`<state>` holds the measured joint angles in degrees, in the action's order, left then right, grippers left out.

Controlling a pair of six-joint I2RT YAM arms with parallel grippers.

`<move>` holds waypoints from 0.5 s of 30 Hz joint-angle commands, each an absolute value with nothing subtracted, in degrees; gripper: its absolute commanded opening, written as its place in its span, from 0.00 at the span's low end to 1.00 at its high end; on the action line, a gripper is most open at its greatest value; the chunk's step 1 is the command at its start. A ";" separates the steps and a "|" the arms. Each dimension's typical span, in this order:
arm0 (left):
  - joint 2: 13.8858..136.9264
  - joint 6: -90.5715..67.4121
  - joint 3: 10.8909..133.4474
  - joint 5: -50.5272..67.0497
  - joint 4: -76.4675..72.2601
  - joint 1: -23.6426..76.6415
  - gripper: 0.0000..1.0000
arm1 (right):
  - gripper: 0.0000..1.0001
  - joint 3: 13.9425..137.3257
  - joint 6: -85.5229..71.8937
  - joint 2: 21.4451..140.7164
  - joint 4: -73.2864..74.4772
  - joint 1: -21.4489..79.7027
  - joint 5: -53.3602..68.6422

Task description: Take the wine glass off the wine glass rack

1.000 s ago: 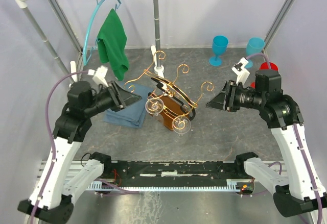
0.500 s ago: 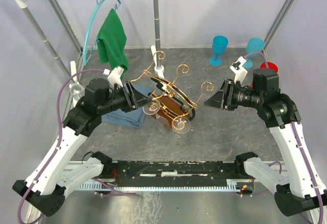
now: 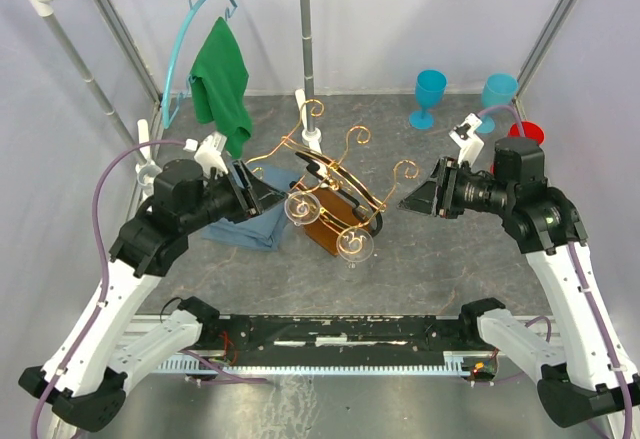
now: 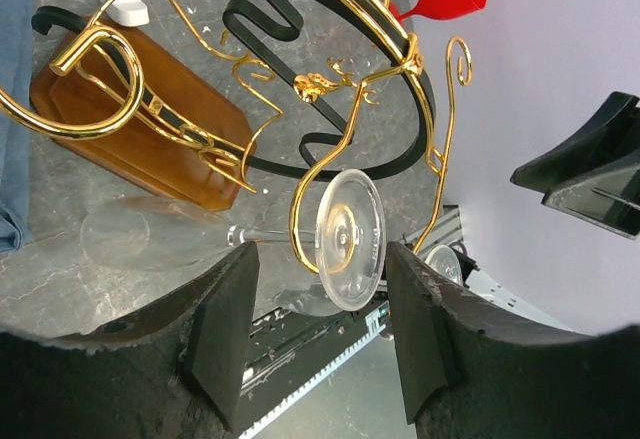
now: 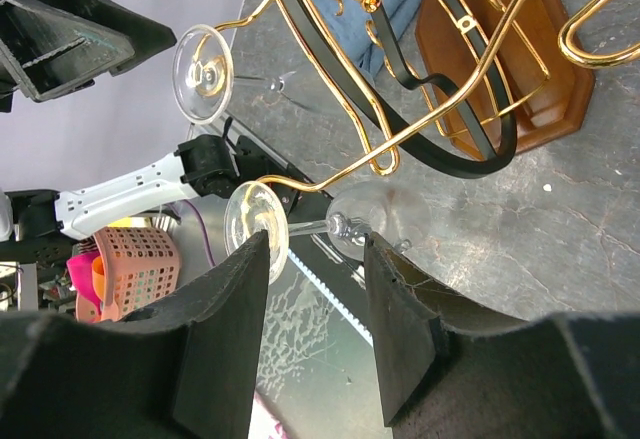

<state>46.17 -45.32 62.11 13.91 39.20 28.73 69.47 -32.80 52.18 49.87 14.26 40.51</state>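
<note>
Gold-wire rack (image 3: pixel 335 174) still carries wine glass (image 3: pixel 300 206) at its 9 o'clock side; left gripper (image 3: pixel 262 191), jaws spread & empty, has pulled back slightly from it, right gripper (image 3: pixel 412 199) spread at 3 o'clock, i.e. grasp not yet made.

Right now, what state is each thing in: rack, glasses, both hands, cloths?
wine glass rack: standing upright, two glasses hanging on it.
left hand: open.
right hand: open.
left wine glass: hung by its foot, just ahead of the left hand, ungripped.
right wine glass: hung by its foot, ungripped.
green cloth: hanging up, draped.
blue cloth: folded flat on the table.
</note>
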 commanded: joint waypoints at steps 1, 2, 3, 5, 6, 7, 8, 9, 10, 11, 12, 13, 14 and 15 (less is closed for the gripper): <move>46.62 -45.43 61.24 14.48 38.53 28.80 0.61 | 0.50 69.20 -33.05 51.11 46.98 14.67 40.87; 46.76 -45.62 60.53 15.10 37.98 28.75 0.61 | 0.50 69.25 -32.99 51.10 46.97 14.67 40.87; 46.71 -46.00 59.61 15.65 37.19 28.79 0.61 | 0.50 69.14 -33.04 51.15 46.94 14.68 40.87; 46.61 -46.49 58.15 16.20 35.74 28.74 0.61 | 0.50 69.06 -33.12 51.15 46.72 14.68 40.87; 46.46 -46.79 57.55 16.66 34.89 28.74 0.61 | 0.50 69.00 -33.13 51.15 46.61 14.68 40.87; 46.31 -47.19 56.85 17.10 34.15 28.78 0.60 | 0.50 68.87 -33.21 51.17 46.51 14.68 40.83; 46.12 -47.59 56.39 17.55 33.15 28.75 0.57 | 0.50 68.78 -33.22 51.21 46.36 14.66 40.79; 45.90 -48.03 55.84 18.26 31.96 28.75 0.49 | 0.50 68.67 -33.30 51.27 46.20 14.67 40.76; 45.77 -48.33 55.72 18.64 31.36 28.75 0.45 | 0.50 68.60 -33.39 51.30 46.00 14.67 40.78; 45.72 -48.36 55.77 18.71 31.20 28.74 0.42 | 0.50 68.48 -33.46 51.37 45.83 14.68 40.82; 45.58 -48.50 55.82 18.64 31.01 28.74 0.41 | 0.50 68.38 -33.58 51.41 45.65 14.68 40.86; 45.39 -48.59 55.88 18.62 30.96 28.74 0.39 | 0.50 68.25 -33.73 51.36 45.49 14.68 40.87; 45.11 -48.66 56.05 18.49 30.91 28.74 0.37 | 0.50 68.13 -33.76 51.39 45.42 14.63 40.87; 44.98 -48.76 56.14 18.40 30.64 28.74 0.35 | 0.50 68.05 -33.75 51.37 45.36 14.65 40.87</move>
<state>46.28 -46.94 55.64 16.86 34.96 28.73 68.36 -33.23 51.81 48.64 14.26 40.51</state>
